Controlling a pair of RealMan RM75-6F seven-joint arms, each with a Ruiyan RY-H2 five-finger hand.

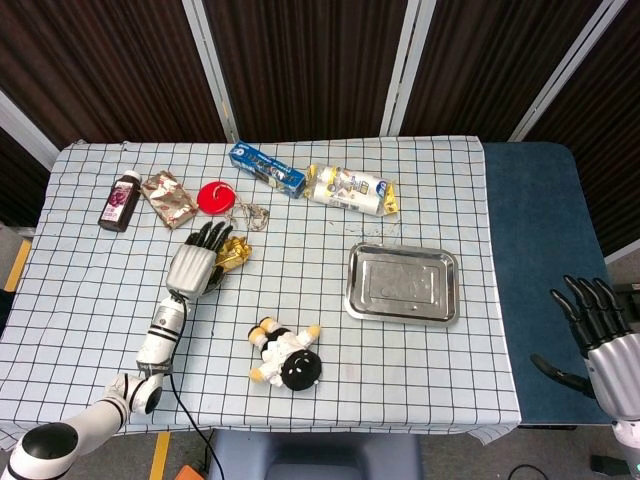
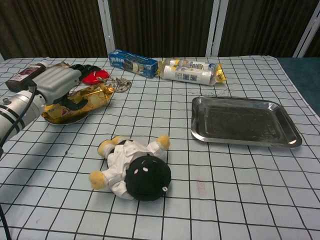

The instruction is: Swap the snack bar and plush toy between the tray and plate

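One risk: with my left hand (image 2: pixel 56 84) spread open over the gold snack bar (image 2: pixel 82 99) lying on the plate (image 2: pixel 52 118), a careless lift could tip it off, while the plush toy (image 2: pixel 131 168) waits on the tabletop (image 2: pixel 240 190) beside the empty tray (image 2: pixel 244 122).

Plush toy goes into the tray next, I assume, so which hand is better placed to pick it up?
Likely the left. The left hand hangs over the table by the plate, near the plush toy. The right hand sits off the table, beyond the tray.
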